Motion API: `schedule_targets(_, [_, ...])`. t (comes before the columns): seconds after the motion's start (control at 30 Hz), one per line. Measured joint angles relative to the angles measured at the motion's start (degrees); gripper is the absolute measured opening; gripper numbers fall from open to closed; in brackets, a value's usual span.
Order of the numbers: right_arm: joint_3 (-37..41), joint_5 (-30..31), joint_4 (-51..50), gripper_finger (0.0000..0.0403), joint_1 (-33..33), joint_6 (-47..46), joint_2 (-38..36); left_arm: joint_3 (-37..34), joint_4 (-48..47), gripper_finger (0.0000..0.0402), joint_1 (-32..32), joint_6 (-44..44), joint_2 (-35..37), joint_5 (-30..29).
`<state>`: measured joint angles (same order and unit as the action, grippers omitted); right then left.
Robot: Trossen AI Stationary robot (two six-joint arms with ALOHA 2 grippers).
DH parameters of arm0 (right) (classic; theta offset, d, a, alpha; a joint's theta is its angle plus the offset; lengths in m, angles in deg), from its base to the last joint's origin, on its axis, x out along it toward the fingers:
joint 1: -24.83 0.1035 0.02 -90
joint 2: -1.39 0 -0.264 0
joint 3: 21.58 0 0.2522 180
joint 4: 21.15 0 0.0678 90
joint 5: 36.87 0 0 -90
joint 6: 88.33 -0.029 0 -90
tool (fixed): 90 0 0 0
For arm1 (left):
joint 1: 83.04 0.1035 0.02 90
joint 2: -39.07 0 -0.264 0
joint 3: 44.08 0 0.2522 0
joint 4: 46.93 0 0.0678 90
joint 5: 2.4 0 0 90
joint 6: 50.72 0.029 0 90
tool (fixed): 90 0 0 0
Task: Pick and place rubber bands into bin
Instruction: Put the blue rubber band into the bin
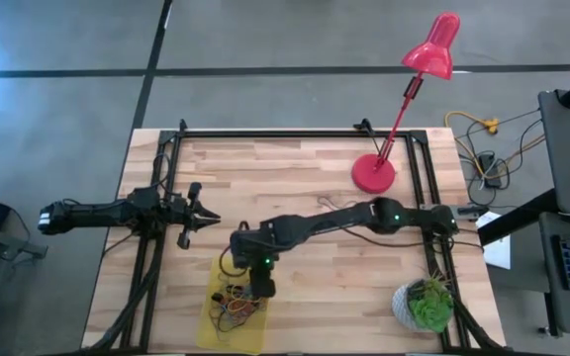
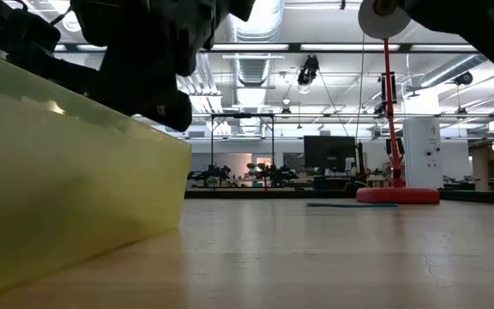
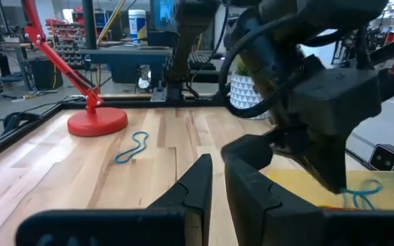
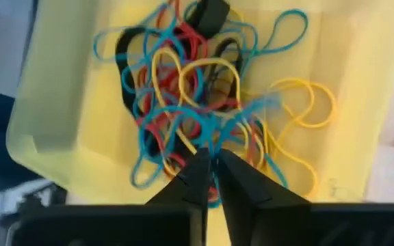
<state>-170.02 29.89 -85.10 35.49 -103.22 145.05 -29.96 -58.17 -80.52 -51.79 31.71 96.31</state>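
The bin (image 1: 216,331), a shallow yellow tray, stands near the table's front edge, left of the middle. A tangle of rubber bands (image 4: 183,89) in blue, red, yellow and black lies on its floor. My right gripper (image 1: 262,289) reaches across the table and hangs over the bin, shut on a blue rubber band (image 3: 360,196). One more blue band (image 3: 132,147) lies flat on the wood near the lamp. My left gripper (image 1: 209,220) is shut, holds nothing, and points level toward the table's middle from the left side. My right gripper pinches the blue rubber band at its fingertips (image 3: 337,183), slanting down from the table's right side. A short loop of the band (image 3: 361,198) hangs slack below the tips, over the bin. Which part of the loop is held, the fingers hide.
A red desk lamp stands with its round base (image 1: 374,173) at the far right of the table. A potted green plant (image 1: 424,305) stands at the near right corner. Black frame rails (image 1: 295,133) run along the table's far, left and right sides. Bare wood lies between bin and lamp.
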Motion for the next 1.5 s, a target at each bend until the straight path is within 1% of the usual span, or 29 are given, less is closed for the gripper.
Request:
schedule_targets(0.03, [-0.24,1.02,-0.74,0.0022,0.09,1.11,0.06,0.00,0.00,0.0026,-0.01,-0.01,-0.04,0.02])
schedule_targets(0.1, [0.06,1.13,-1.10,0.0041,0.27,1.88,-0.24,0.00,0.00,0.0026,0.00,0.01,-0.10,0.02])
schedule_targets(0.2, [-0.12,1.91,-4.40,0.0080,0.33,4.12,-0.74,0.00,0.00,0.0026,0.01,-0.01,-0.07,0.02])
schedule_targets(0.33, [-0.09,8.68,-10.20,0.0136,0.15,12.14,-3.35,0.00,0.00,0.0026,0.01,0.00,-0.05,0.02])
schedule_targets(0.47, [-0.20,18.00,-17.75,0.0178,-0.08,18.84,-7.51,0.00,0.00,0.0026,0.01,-0.01,-0.11,0.02])
schedule_targets(0.57, [0.04,21.47,-22.47,0.0197,-1.99,20.19,-9.32,0.00,0.00,0.0026,-0.01,-0.01,-0.08,0.01])
schedule_targets(0.7, [0.73,21.30,-29.20,0.0205,-6.84,18.17,-9.60,0.00,0.00,0.0026,0.01,0.01,-0.08,0.00])
schedule_targets(0.77, [2.93,21.07,-30.90,0.0205,-9.40,17.73,-9.58,0.00,0.00,0.0026,-0.01,0.00,-0.08,0.02])
schedule_targets(0.9, [10.09,20.75,-33.99,0.0205,-14.60,17.19,-9.77,0.00,0.00,0.0026,-0.01,0.01,-0.04,0.00])
schedule_targets(1.03, [20.93,21.75,-31.46,0.0205,-18.52,17.86,-12.83,0.00,0.00,0.0026,0.00,0.00,-0.08,0.00])
schedule_targets(1.13, [31.84,25.36,-22.66,0.0206,-19.63,17.88,-17.79,0.00,0.00,0.0026,0.01,0.00,-0.02,0.01])
schedule_targets(1.3, [50.00,26.66,-6.07,0.0206,-20.48,16.17,-29.93,0.00,0.01,0.0026,0.00,0.00,-0.05,0.02])
schedule_targets(1.4, [58.19,29.22,-1.68,0.0206,-20.69,15.41,-35.69,0.00,0.00,0.0026,0.00,0.00,-0.05,0.02])
schedule_targets(1.5, [63.98,29.69,0.74,0.0206,-20.84,16.78,-39.85,0.00,0.00,0.0026,-0.01,-0.01,-0.11,0.00])
